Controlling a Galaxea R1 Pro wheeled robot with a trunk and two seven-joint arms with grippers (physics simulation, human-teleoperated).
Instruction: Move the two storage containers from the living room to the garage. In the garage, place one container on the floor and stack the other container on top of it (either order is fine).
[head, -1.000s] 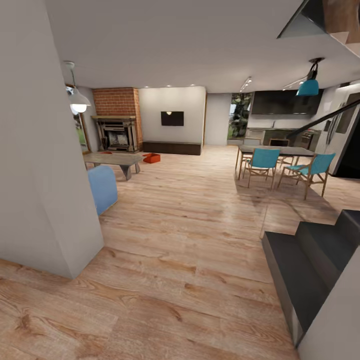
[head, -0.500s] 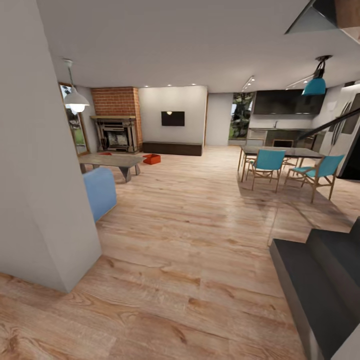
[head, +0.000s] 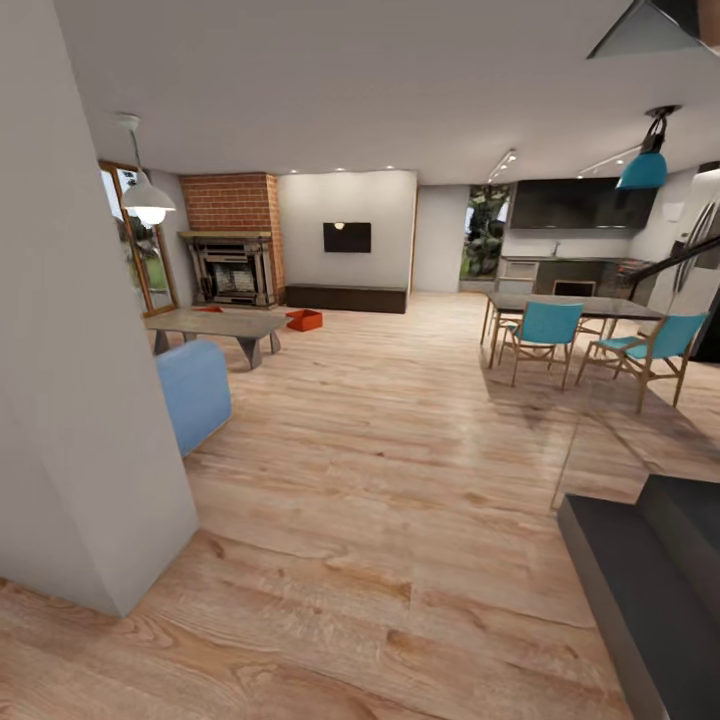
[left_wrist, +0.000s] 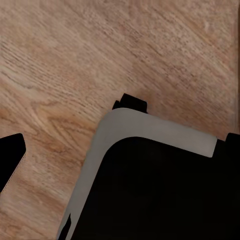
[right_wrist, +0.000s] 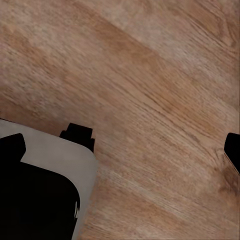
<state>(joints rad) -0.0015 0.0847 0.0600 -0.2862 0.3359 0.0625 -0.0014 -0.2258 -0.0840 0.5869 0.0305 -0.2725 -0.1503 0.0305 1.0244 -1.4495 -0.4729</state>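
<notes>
Left hand (left_wrist: 120, 150): one black fingertip (left_wrist: 11, 155) shows at the frame edge and another dark tip at the opposite edge, set wide apart, so the hand is spread and grips nothing; between them lies a rounded grey-rimmed black part of the robot's base (left_wrist: 150, 130) over wood planks. Right hand (right_wrist: 125, 150): its two black tips likewise sit at opposite frame edges, parted and empty, above the same grained flooring with a grey-edged corner of the base in view. From the head view, the living room lies ahead across a broad light wood plank floor (head: 380, 480) with visible grain and knots. One orange-red storage container (head: 304, 319), a small open-top rectangular bin with thin walls, rests on the planks just beside the far end of a low grey counter (head: 215, 324) with angled legs. A second orange-red shape (head: 209, 309) shows on or behind that counter; which of the two cannot be told at this range. Behind them stand a red brick fireplace (head: 236, 205), a wall-mounted black TV (head: 346, 237) and a long low dark bench (head: 346, 298). A padded blue chair (head: 195, 392) sits near a plain white wall corner (head: 80, 400). Teal chairs (head: 548, 332) surround a dark dining table (head: 575, 304), and matte dark stair treads (head: 650, 590) occupy the near right.
</notes>
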